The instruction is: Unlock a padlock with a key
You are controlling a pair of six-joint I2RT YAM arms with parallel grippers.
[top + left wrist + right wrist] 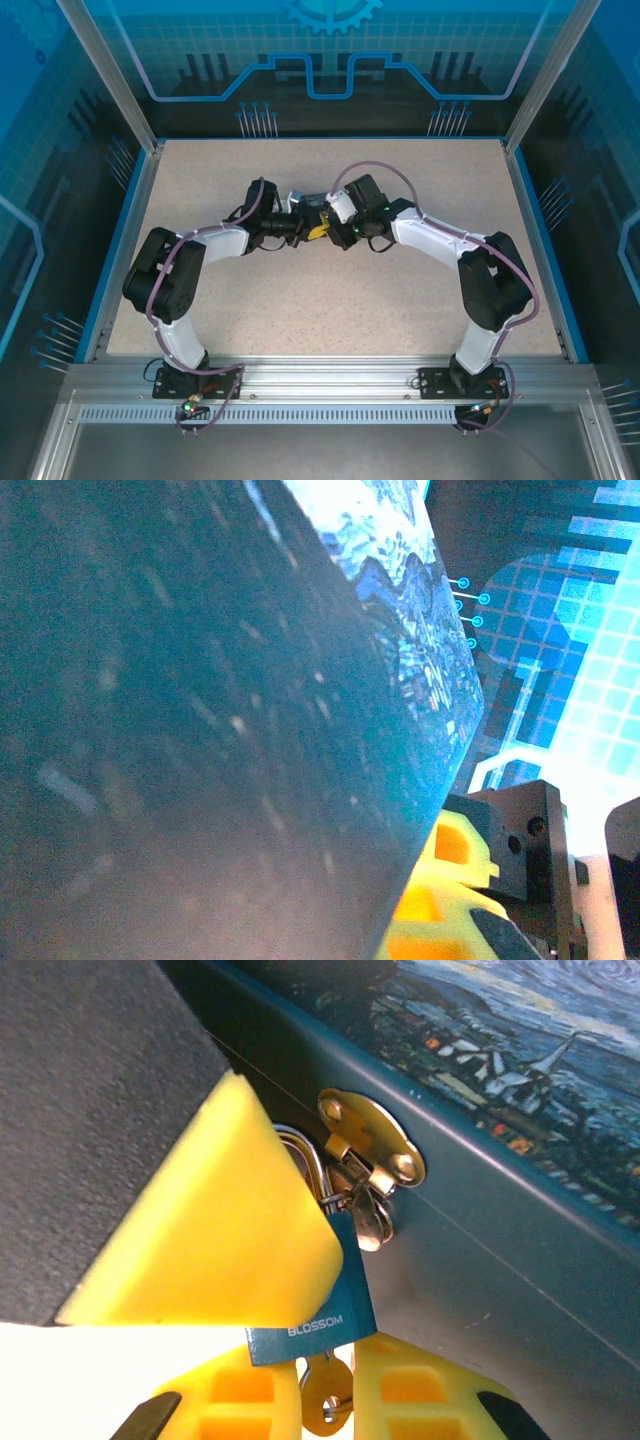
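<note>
Right end effector (327, 1362) grips key (325, 1402) in padlock (312, 1310)

— How much of the padlock (338, 1295) shows from the right wrist?
— Only its right part. A yellow pad (210, 1250) covers the left side and part of the shackle, and the key's head shows just above the bottom edge.
— Is the right gripper (328, 1415) pinching it?
— Can't tell. From above, both are too small to make out, and from the left wrist the box (200, 760) is a blur

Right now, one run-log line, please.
blue metal padlock: hanging on brass-coloured hasp | small metal key: inserted | right gripper: shut on key | left gripper: state unclear
</note>
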